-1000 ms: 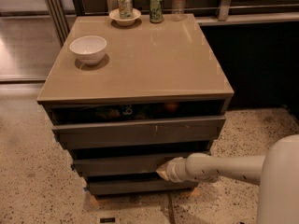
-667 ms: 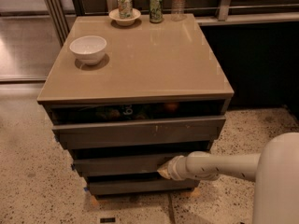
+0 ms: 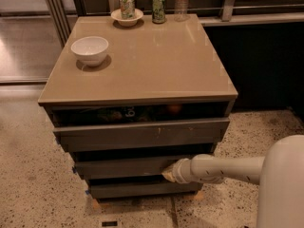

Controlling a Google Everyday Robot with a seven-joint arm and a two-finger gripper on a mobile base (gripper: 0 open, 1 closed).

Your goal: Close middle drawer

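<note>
Middle drawer (image 3: 118, 168) sits second of three grey fronts in the cabinet (image 3: 142, 75), below the taller top drawer (image 3: 118, 137) and above the bottom drawer (image 3: 137, 190); a dark strip runs along its upper edge, so it looks a little way out; my gripper (image 3: 167, 174) is right up against its front, right of centre and low on the face; it looks to be touching; whether it is parted or closed I cannot tell, and I see nothing held in it; my arm (image 3: 223, 169) comes in level from the right, pale and tubular, and my rounded shell (image 3: 285, 184) fills the lower right corner; up above, the top drawer stands well out from under the tabletop, with something orange (image 3: 174, 109) showing in its dark inside; on the tabletop a white bowl (image 3: 90, 49) sits at the left; at the back a small dish (image 3: 127, 18) carries a can (image 3: 127, 4), a green can (image 3: 158, 7) stands just beside it, and a clear bottle (image 3: 181, 1) stands next along; speckled floor (image 3: 33, 175) all round.
</note>
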